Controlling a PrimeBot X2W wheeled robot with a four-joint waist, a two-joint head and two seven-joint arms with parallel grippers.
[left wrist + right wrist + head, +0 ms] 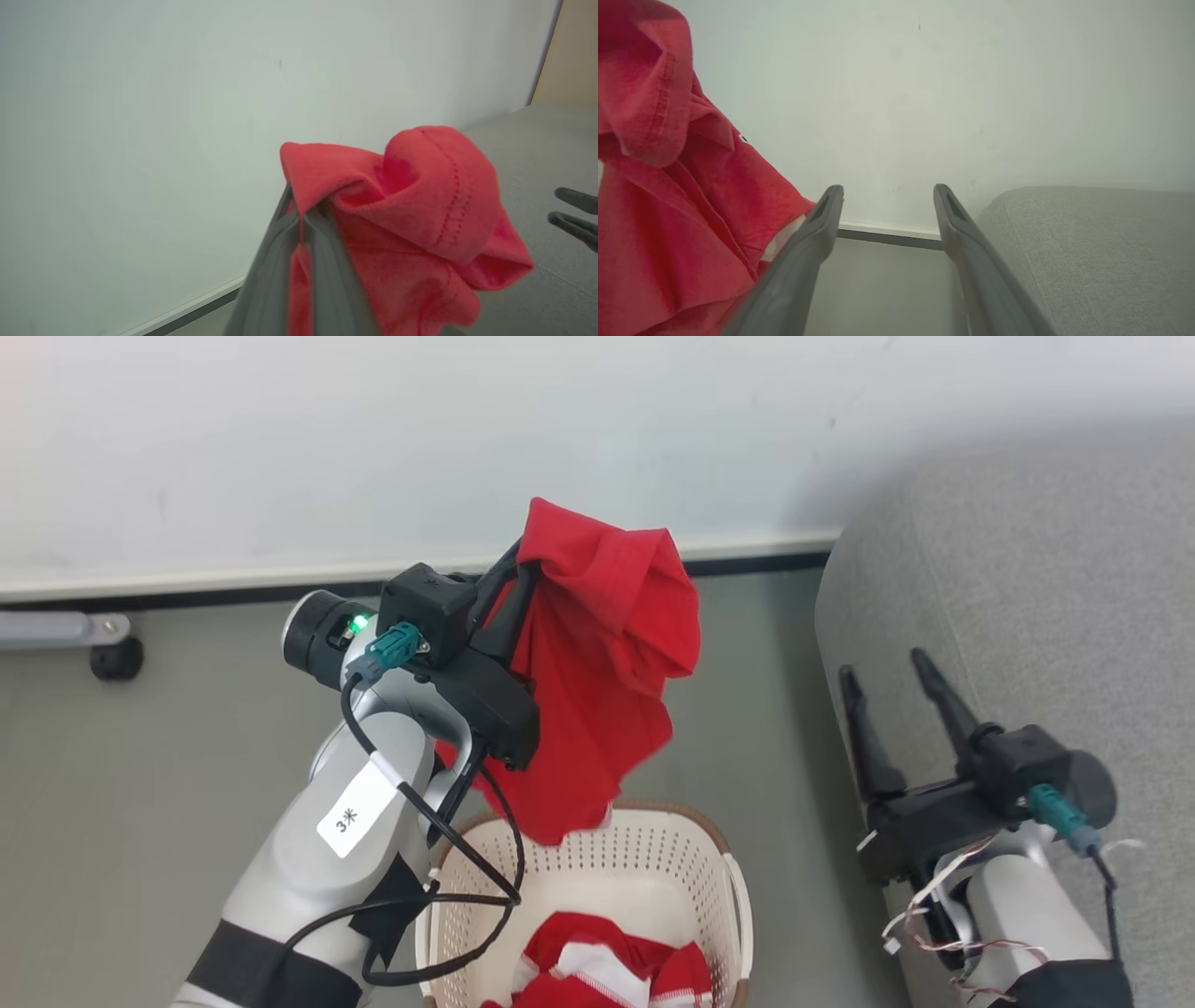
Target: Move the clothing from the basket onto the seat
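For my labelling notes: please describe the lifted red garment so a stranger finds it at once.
Find the grey sofa; left of it stands a cream basket. The red garment hangs above it from the left tool, unlike the white-striped ones inside.

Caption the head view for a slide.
Left pincer holds a red garment above the basket; right pincer open beside sofa.

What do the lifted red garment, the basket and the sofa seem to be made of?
The red garment: soft matte knit cloth, probably cotton jersey; it folds, drapes and shows a stitched hem. The basket: apparently moulded plastic, smooth cream walls with rows of holes, brown woven-look rim. The sofa: grey woven upholstery, matte, with a coarse visible weave.
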